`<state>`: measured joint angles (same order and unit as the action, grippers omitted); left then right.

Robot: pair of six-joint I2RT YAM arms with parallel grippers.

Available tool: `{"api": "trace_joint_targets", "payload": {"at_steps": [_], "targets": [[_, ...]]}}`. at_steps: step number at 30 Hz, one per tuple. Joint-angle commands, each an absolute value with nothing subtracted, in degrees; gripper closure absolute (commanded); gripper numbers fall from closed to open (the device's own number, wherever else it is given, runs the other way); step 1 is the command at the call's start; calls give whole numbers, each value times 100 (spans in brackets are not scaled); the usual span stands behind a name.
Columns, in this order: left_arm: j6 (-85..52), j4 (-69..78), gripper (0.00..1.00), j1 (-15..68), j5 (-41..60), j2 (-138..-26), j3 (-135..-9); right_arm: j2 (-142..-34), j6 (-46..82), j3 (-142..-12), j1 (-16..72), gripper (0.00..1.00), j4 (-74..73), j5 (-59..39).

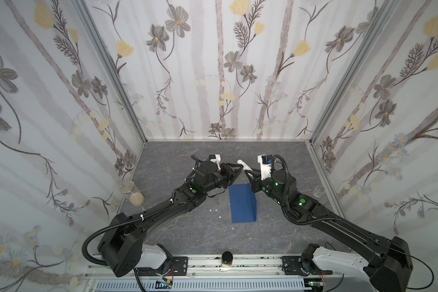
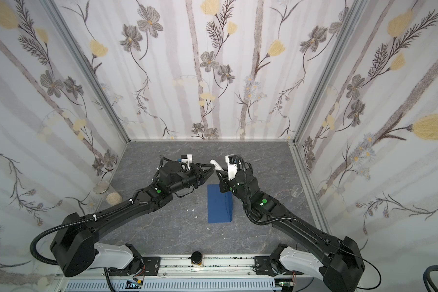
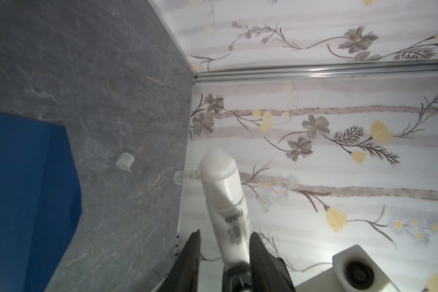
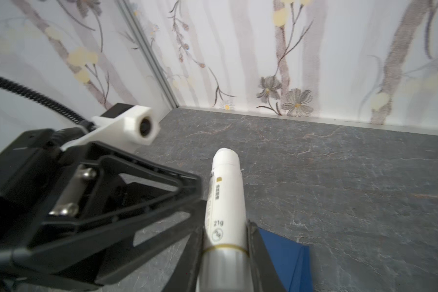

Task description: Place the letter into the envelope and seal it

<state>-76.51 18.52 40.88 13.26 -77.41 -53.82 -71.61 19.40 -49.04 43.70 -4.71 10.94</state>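
You're in a robot test booth. Flowered wallpaper panels [image 1: 200, 63] in aluminium posts [image 1: 113, 75] wall the slate-look tabletop [image 1: 187, 235] on three sides; a rail [image 1: 258, 261] along its front carries both arm bases [image 1: 152, 257].

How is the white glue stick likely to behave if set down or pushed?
The glue stick is a smooth round tube, so on its side it would probably roll on the flat table. It looks rigid, likely holding shape in the right gripper. Its capped tip is unlikely to smear or stick where it touches.
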Motion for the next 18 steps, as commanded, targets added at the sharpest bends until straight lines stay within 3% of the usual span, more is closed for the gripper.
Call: {"api": "trace_joint_targets", "payload": {"at_steps": [1,10,18], "targets": [[-6515,964,66,4058,495,-7448,-5465,-7057,2152,-5068,4230,100,144,1432],[-5212,659,72,3960,-25,-7185,-4884,-6900,2427,-5352,4114,100,1813,1241],[-4616,750,78,3977,349,-8445,-4950,-7081,3010,-5153,4314,100,2419,761]]}}
